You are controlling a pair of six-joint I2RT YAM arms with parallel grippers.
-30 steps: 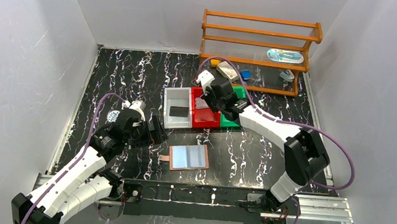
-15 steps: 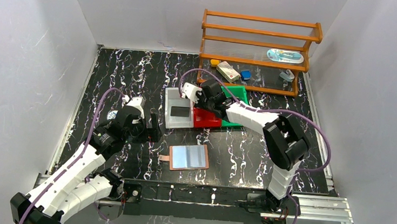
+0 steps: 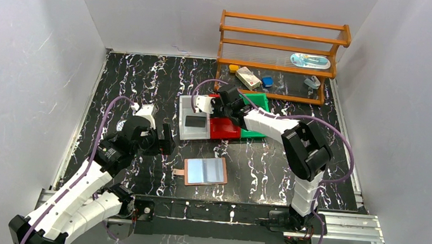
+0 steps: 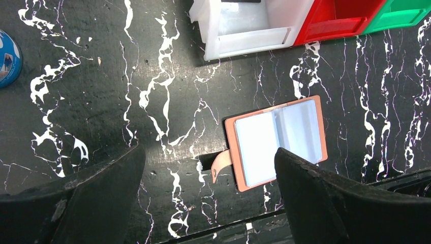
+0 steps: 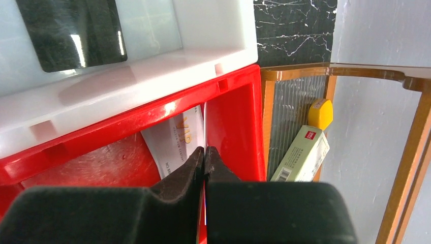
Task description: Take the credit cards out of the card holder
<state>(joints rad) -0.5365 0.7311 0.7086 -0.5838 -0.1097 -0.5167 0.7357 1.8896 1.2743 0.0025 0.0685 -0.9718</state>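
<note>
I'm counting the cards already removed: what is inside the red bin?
One whitish card with gold VIP lettering shows in the red bin. The shut right gripper covers its lower part and the floor there, so more cards cannot be ruled out.

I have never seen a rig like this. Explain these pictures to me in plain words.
Two robot arms are bolted at a table's near edge. The overhead view shows both; the other two come from a camera on each wrist. On the black table lie an open brown card holder, a white bin, a red bin and a green bin, with a wooden rack behind. The left gripper hangs open and empty near the card holder. The right gripper is shut over the red bin, where a white card lies; a dark card lies in the white bin.
</note>
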